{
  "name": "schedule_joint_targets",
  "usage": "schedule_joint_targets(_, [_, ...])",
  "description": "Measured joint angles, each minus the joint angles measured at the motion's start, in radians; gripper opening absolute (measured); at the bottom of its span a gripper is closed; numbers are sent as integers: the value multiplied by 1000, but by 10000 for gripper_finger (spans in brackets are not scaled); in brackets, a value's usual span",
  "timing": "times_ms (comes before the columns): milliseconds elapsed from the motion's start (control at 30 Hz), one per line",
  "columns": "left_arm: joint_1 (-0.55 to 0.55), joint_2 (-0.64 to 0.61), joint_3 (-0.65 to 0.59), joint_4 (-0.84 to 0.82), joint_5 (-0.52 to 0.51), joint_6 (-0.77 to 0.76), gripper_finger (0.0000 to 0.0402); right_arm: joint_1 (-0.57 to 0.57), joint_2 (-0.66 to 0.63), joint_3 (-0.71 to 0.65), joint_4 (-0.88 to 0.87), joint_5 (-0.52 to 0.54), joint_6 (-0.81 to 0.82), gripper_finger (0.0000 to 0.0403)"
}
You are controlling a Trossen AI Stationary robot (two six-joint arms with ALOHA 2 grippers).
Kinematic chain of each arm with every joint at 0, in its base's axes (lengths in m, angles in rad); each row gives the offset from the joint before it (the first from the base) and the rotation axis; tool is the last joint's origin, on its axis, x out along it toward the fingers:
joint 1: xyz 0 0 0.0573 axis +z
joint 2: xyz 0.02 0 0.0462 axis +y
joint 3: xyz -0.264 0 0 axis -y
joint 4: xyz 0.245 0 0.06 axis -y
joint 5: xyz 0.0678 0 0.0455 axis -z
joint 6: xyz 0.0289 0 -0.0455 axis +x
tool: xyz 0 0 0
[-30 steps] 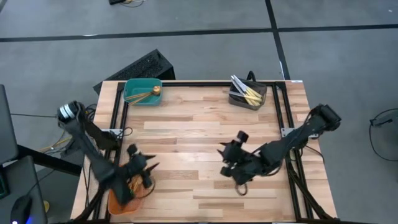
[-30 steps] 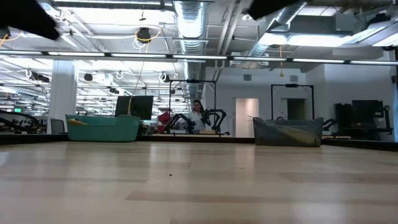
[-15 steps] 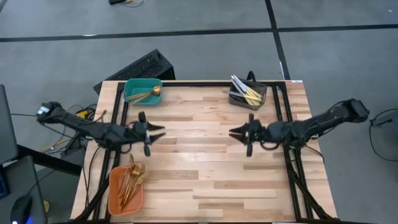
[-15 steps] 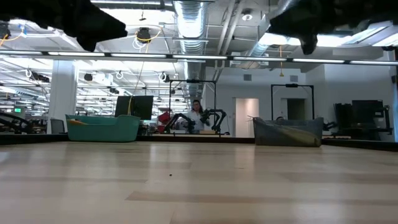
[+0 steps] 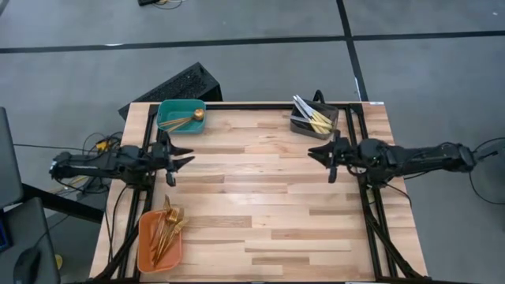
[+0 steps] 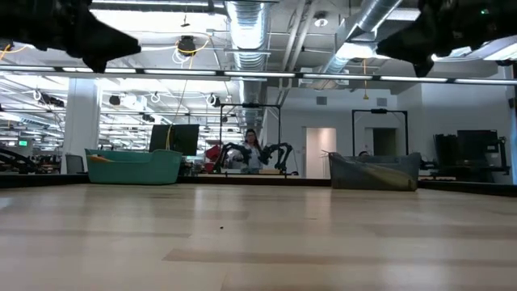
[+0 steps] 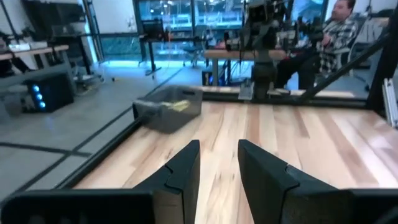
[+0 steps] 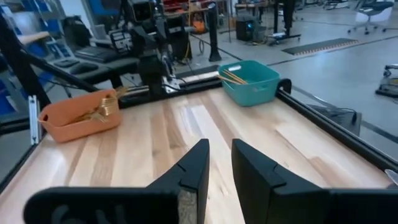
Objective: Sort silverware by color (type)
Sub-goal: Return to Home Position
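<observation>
**Arms pull back to their sides; nothing left loose to sort**

Nearest, the orange bin (image 5: 150,263) sits at the near left corner with the gold forks (image 5: 163,230) heaped inside. A second ago the left tool hung right over it; it has since lifted clear. The tabletop (image 5: 260,213) around the bin carries not one loose piece, near or far.

At mid-depth the two arms now lie stretched out level from their sides, facing each other. The left tool (image 5: 181,153) has swung away to the left edge of the tabletop. The right tool (image 5: 316,154), high over the near middle a second ago, has drawn back to the right edge. Each tool shows its fingers narrowly parted with nothing between them. I judge that the last fork is delivered and the arms are parking, so the sort looks finished.

At the far edge, the teal bin (image 5: 169,110) on the left holds the gold spoons (image 5: 183,120). The dark grey bin (image 5: 304,132) on the right holds the knives (image 5: 312,117). Neither bin has shifted.

The count is two arms, two tools and three bins, with one kind of piece per bin and none outside. The forks look like about six, the knives about five, the spoons three or four. They overlap too much for a firm number.

Beyond the tabletop, the low view shows one person (image 6: 252,149) far back in the room.
</observation>
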Motion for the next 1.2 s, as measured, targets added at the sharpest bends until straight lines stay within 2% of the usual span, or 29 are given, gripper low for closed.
schedule_joint_targets(133, [0, -49, -14, -27, 0, -8, 96, 0, -48, -75, 72, 0, -15, 94])
schedule_joint_targets(300, [0, -132, -103, -2, -3, -5, 96, -17, -126, -205, 205, -12, -5, 94])
schedule_joint_targets(433, [0, -200, -159, -6, -4, -10, 96, -26, -186, -266, 204, -19, 23, 94])
schedule_joint_targets(667, [0, -195, -205, 20, -34, -13, 96, -24, -323, -368, 218, -19, 34, 94])
schedule_joint_targets(867, [0, -195, -213, 47, -43, -6, 96, -24, -400, -373, 168, -22, 50, 94])
schedule_joint_targets(1033, [0, -194, -215, 52, -19, -25, 96, -24, -408, -374, 84, -22, 52, 94])
schedule_joint_targets(1200, [0, -193, -215, 51, -18, -31, 96, -23, -407, -374, 48, -24, 134, 94])
